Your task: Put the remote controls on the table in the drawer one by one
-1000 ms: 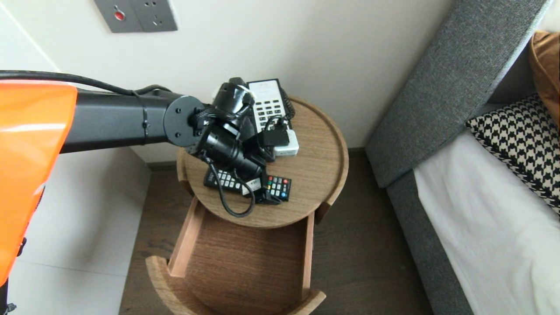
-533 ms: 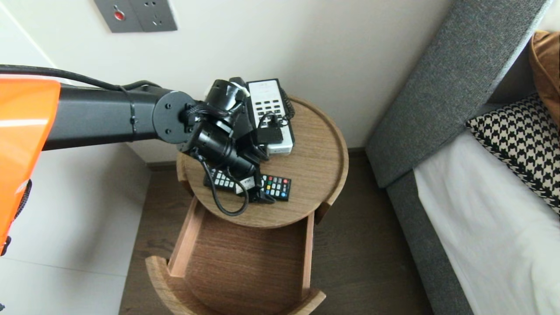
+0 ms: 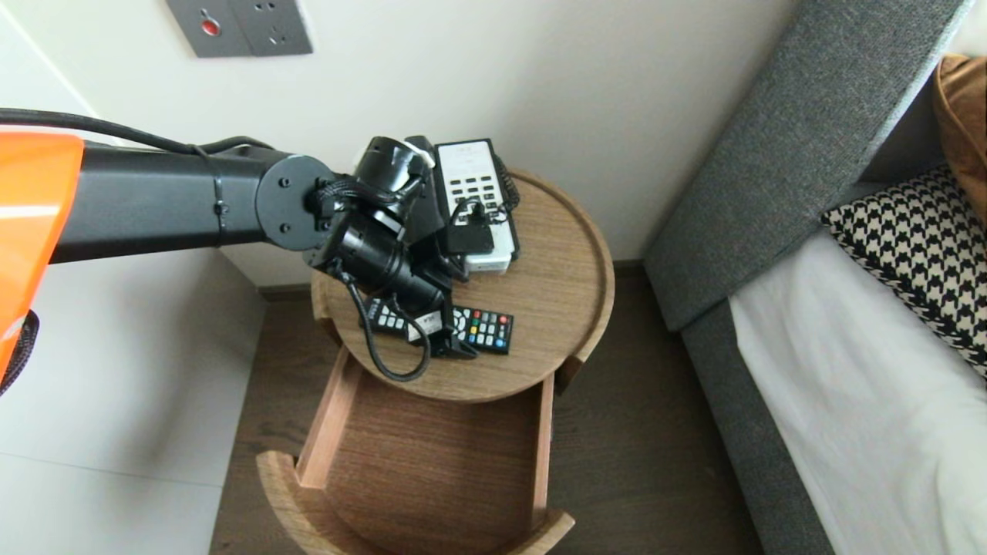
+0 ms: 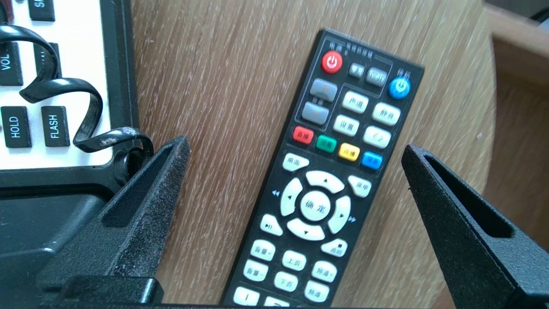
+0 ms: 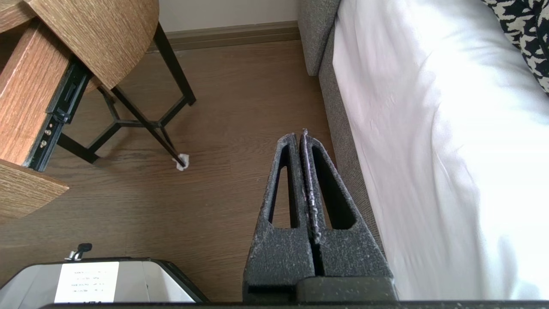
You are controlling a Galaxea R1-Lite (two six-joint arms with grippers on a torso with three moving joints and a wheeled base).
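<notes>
The slim black plastic remote control (image 4: 326, 171) lies flat on the round, pale oak-grain bedside table (image 3: 563, 308), at about 7 o'clock on the top in the head view. Its red power key points toward the table's 3 o'clock edge. The table has a low raised rim, and its wooden drawer (image 3: 432, 462) stands pulled out toward 6 o'clock over a brown wood-plank floor (image 3: 640, 432). At 11 o'clock on the top sits a white-faced desk telephone with a black frame (image 3: 472, 181), its black coiled cord (image 4: 92, 107) looping over the keys. A grey wall socket panel (image 3: 239, 27) is set in the cream wall at 11 o'clock. A bed with a grey fabric frame (image 3: 771, 154), white sheet (image 3: 864, 401) and black-and-white houndstooth cushion (image 3: 917, 247) fills the 3 o'clock side.

The telephone keys read "VOL", "HOLD" and "FLASH". The remote's keys carry small Chinese characters, with red, green, yellow and blue keys in a row.

The left arm reaches in level from 9 o'clock, wrist bent down over the table. The left gripper (image 4: 296, 143) hangs spread wide astride the remote — one finger just beside the telephone's corner, the other near the rim — and holds nothing. The right gripper (image 5: 302, 137) is pressed together, empty, over the floor beside the bed.
</notes>
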